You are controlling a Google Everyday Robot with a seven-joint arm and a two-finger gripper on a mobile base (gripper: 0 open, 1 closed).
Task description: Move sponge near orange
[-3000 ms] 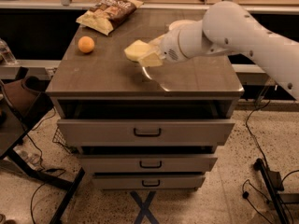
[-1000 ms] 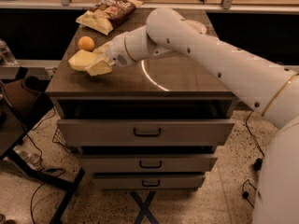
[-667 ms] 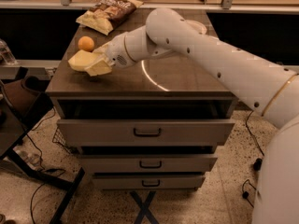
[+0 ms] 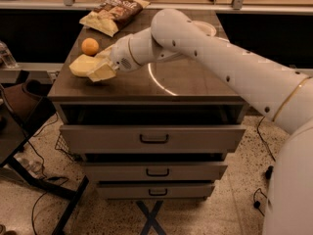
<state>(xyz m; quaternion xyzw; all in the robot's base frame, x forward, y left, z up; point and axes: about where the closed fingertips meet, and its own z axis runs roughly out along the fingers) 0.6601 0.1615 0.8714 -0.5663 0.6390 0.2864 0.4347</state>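
Observation:
The pale yellow sponge (image 4: 82,65) is at the left edge of the brown cabinet top (image 4: 195,82), low over or on the surface. The small round orange (image 4: 90,46) sits just behind it, a few centimetres away. My gripper (image 4: 103,66) reaches in from the right and is open at the sponge's right end. One pale finger (image 4: 103,74) shows in front of the sponge. My white arm (image 4: 220,62) stretches across the top from the right.
A crinkly chip bag (image 4: 113,12) lies at the back left, behind the orange. A white bowl (image 4: 206,28) sits at the back, partly hidden by the arm. The cabinet has drawers (image 4: 154,138) below. A counter edge (image 4: 49,4) runs behind.
Three seconds ago the gripper held the sponge over the middle of the top. It has carried it left to beside the orange. Over the last second nothing has visibly moved.

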